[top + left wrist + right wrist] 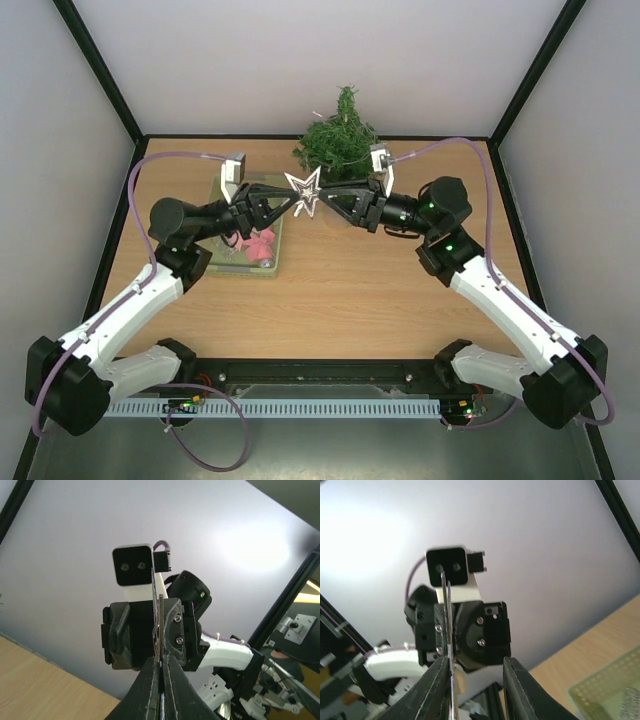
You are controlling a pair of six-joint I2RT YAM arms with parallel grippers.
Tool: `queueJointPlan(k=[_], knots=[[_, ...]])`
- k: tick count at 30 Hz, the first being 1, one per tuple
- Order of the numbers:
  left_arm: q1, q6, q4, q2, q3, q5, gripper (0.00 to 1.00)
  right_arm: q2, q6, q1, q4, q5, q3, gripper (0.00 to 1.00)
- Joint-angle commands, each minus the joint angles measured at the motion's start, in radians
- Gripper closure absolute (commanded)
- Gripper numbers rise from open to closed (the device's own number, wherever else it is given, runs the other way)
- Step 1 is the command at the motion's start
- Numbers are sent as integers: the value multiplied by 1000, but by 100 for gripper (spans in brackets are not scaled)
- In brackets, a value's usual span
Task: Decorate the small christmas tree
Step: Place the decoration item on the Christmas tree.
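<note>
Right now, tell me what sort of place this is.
Probably a robotics lab test cell, not a home: a wooden tabletop boxed in by plain white panels on a black frame, with two robot arms bolted at its near edge.

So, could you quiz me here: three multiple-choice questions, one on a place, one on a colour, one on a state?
1. The small christmas tree stands: A at the far edge of the table; B at its near edge; C in its left corner.
2. The star is: A red; B silvery white; C blue.
3. Which claw clamps the star? A left; B right; C neither.
Answers: A, it stands by the back wall; B, shown from above; A, the left claw pinches its thin edge, while the right claw gapes.
</note>
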Motion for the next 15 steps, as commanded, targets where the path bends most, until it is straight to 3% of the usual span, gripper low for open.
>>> queueJointPlan(k=[1,8,15], knots=[[-4,-84,219,-23,-39,-72,97,16,230,15,320,70,-20,74],[-4,-147,345,-5,-82,-112,98,44,264,61,373,121,-10,78],[-6,-153,368,8,-84,-130,97,96,270,99,373,129,38,76]])
